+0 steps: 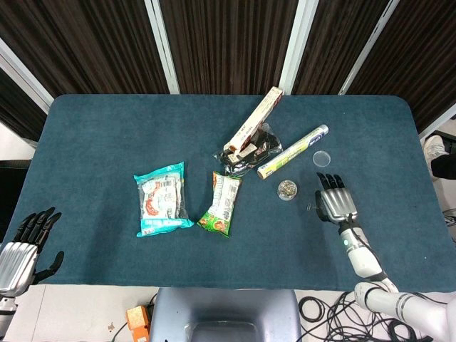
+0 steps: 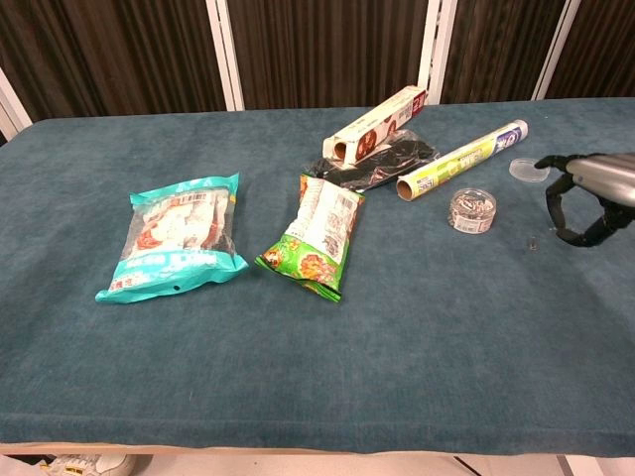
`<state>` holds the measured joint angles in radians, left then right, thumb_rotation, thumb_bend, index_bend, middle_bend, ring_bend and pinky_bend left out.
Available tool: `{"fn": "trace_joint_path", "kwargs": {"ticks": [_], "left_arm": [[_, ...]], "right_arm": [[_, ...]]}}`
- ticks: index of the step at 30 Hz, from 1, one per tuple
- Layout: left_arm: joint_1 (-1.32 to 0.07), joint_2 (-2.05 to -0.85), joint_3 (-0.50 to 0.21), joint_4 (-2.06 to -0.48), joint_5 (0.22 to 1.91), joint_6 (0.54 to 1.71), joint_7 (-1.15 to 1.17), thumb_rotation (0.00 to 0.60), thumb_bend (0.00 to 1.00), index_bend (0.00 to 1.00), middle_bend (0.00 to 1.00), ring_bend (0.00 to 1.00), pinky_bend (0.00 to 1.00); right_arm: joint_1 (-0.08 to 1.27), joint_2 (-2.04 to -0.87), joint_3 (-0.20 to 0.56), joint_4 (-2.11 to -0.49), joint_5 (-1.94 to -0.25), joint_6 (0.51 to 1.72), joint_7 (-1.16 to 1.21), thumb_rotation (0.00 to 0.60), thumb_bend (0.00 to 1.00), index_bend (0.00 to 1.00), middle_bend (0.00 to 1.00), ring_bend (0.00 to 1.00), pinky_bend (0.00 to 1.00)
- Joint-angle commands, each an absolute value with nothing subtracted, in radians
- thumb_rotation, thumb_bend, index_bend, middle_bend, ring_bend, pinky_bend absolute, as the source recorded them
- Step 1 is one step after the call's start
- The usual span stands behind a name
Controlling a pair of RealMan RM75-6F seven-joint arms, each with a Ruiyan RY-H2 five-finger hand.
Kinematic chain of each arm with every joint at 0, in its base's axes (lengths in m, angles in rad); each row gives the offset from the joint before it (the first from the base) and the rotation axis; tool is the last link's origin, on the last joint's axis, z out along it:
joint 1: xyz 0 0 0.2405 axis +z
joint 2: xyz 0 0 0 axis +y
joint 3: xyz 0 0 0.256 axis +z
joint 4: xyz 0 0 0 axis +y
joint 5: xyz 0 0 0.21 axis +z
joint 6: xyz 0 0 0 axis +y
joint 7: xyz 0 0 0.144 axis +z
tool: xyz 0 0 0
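Trouble could come at right of frame if the empty, spread right hand [image 1: 336,203] knocks the small jar [image 1: 287,189] sideways.

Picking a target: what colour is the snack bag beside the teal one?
Green, with an orange and white print, the snack bag shows best in the chest view.

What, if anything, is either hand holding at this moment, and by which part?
Nothing is held: the right hand hovers open near the small clear jar, and the left hand is open off the table.
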<state>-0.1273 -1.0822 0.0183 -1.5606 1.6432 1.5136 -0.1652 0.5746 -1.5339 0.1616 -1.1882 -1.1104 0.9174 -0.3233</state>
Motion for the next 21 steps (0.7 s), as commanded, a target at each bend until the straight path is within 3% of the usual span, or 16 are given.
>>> {"fn": "trace_joint_path", "kwargs": {"ticks": [1,8,21], "left_arm": [[-0.128,-1.082,0.018,-1.561,1.643,1.513,-0.164,0.6,0.43,0.0,0.01,0.0,0.06],[-0.135,-1.085,0.014,-1.565,1.63,1.495,-0.151,0.6,0.43,0.0,0.01,0.0,0.06],[-0.13,-1.079,0.011,-1.559,1.628,1.506,-0.174,0.6,0.43,0.0,0.01,0.0,0.06]], "right_arm": [[0.582,-1.528,0.171,-1.198,-1.105,0.919,-0.33,0.6,0.34,0.62,0.02,0.0,0.0],[0.676,-1.542,0.266,-1.238,-1.017,0.898,-0.413,0.6,0.34,0.62,0.02,0.0,0.0],[0.759,-1.622,0.278,-1.179,-0.865,0.892,-0.551,0.6,0.34,0.62,0.02,0.0,0.0]]}}
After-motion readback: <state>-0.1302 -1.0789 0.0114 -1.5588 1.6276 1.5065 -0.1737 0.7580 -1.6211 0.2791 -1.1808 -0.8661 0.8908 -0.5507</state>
